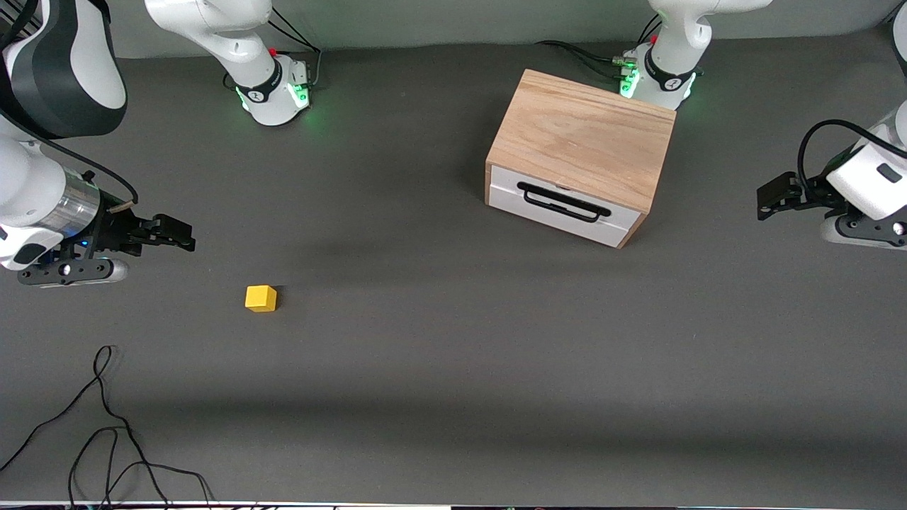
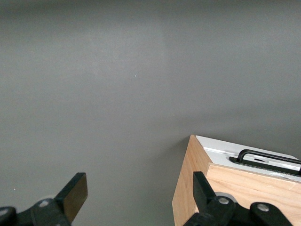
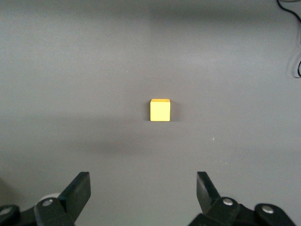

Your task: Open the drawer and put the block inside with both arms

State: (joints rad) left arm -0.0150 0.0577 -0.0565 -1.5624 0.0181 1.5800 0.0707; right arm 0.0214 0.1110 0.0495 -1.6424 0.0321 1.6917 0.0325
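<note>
The small yellow block [image 1: 261, 298] lies on the dark table toward the right arm's end; the right wrist view shows the block [image 3: 160, 110] a little ahead of the fingers. My right gripper [image 1: 186, 237] [image 3: 143, 186] hangs open and empty over the table beside it. The oak box [image 1: 581, 138] stands toward the left arm's end, its white drawer [image 1: 567, 212] shut, black handle [image 1: 563, 202] facing the front camera. My left gripper [image 1: 765, 198] [image 2: 139, 188] is open and empty, apart from the box's end. The left wrist view shows the box corner [image 2: 188, 188] and handle [image 2: 268, 157].
Loose black cables [image 1: 106, 425] lie near the table's front edge at the right arm's end. The two green-lit arm bases [image 1: 276, 92] [image 1: 655, 78] stand along the table's back edge, one close against the box.
</note>
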